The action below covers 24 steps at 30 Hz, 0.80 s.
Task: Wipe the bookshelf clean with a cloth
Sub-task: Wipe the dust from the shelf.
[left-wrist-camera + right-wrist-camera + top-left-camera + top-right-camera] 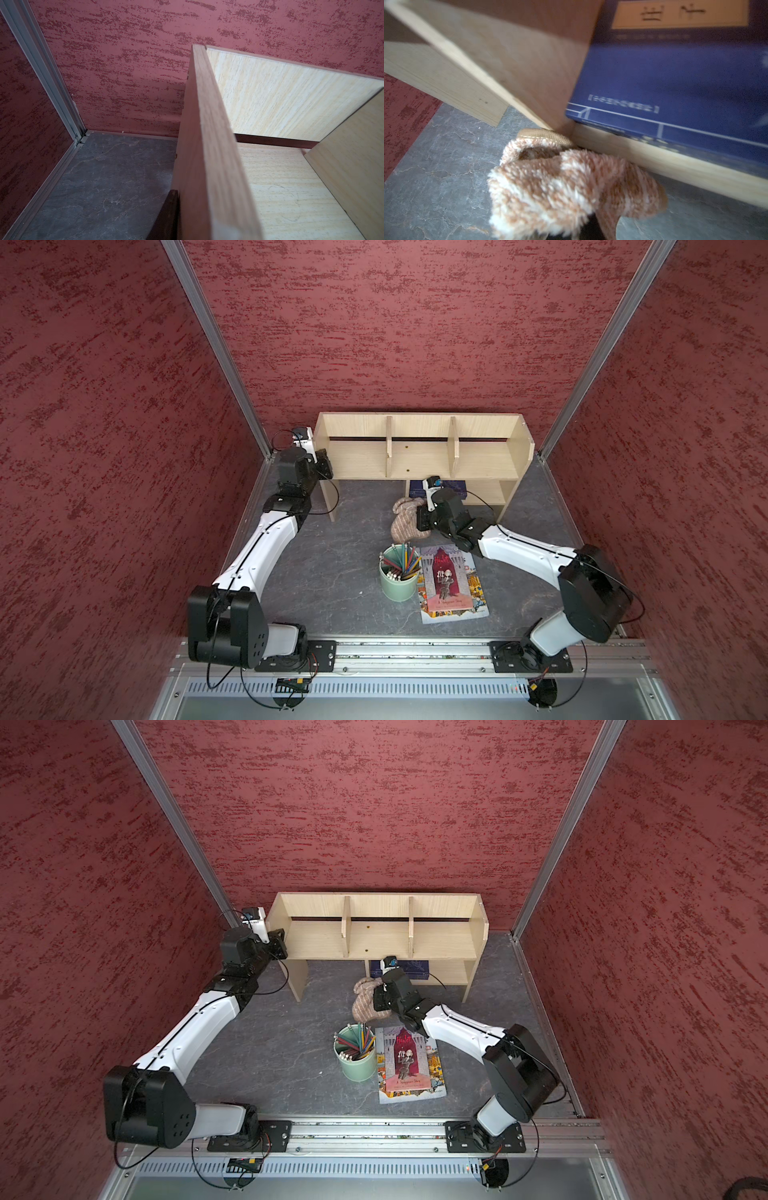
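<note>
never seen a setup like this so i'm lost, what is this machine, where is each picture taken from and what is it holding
It is a robot with two white-and-black arms, each ending in a two-fingered hand. The two wide pictures look down from overhead; the two close-ups come from cameras on the wrists. On the grey table stand a light-wood bookshelf with a blue book on its low shelf, a green cup of pencils and a picture book lying flat. The right hand is shut on a fluffy beige-and-brown cloth, down by the shelf's lower corner. The left hand appears to grip the bookshelf's side panel.
</note>
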{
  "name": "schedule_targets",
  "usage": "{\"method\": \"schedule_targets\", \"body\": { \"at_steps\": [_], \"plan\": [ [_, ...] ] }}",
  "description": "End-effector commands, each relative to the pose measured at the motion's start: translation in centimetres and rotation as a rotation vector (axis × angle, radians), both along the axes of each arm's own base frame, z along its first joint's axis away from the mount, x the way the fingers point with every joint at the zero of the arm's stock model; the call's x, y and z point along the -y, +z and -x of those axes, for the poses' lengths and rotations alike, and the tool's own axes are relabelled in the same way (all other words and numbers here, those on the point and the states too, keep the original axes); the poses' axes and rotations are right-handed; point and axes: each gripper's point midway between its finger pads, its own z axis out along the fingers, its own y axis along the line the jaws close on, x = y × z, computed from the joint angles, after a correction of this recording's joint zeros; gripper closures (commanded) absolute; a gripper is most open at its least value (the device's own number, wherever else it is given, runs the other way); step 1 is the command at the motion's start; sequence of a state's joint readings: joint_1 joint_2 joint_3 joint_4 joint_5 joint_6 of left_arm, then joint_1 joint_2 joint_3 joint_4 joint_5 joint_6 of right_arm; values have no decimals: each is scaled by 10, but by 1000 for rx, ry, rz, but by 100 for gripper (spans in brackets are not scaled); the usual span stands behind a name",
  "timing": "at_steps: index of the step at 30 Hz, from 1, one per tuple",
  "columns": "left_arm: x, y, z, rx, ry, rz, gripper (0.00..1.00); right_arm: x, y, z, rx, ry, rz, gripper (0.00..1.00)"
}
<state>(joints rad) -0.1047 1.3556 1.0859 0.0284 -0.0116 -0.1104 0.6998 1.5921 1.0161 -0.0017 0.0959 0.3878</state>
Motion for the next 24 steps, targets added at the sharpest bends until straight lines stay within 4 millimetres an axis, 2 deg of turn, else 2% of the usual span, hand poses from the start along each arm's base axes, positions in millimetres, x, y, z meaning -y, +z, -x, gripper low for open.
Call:
{"method": "schedule_targets", "body": {
  "at_steps": [1,3,7,12,15,19,24],
  "plan": [
    [35,-8,6,-60,-152,165,100,-12,39,-12,116,-28,-18,100],
    [36,-9,5,-62,-154,167,100,-11,58,-10,150,-38,-30,100],
    [36,-8,5,-62,-156,170,100,1,111,-9,237,-87,-67,100],
    [36,-7,6,-61,-155,170,100,-6,144,-11,301,-97,-59,100],
    [37,-6,6,-59,-159,172,100,-28,152,-14,316,-69,-62,100],
    [37,-4,7,-53,-164,177,100,-72,153,-7,320,-16,-66,100],
    [37,-1,8,-47,-165,177,100,-127,142,2,310,48,-81,100]
  ]
}}
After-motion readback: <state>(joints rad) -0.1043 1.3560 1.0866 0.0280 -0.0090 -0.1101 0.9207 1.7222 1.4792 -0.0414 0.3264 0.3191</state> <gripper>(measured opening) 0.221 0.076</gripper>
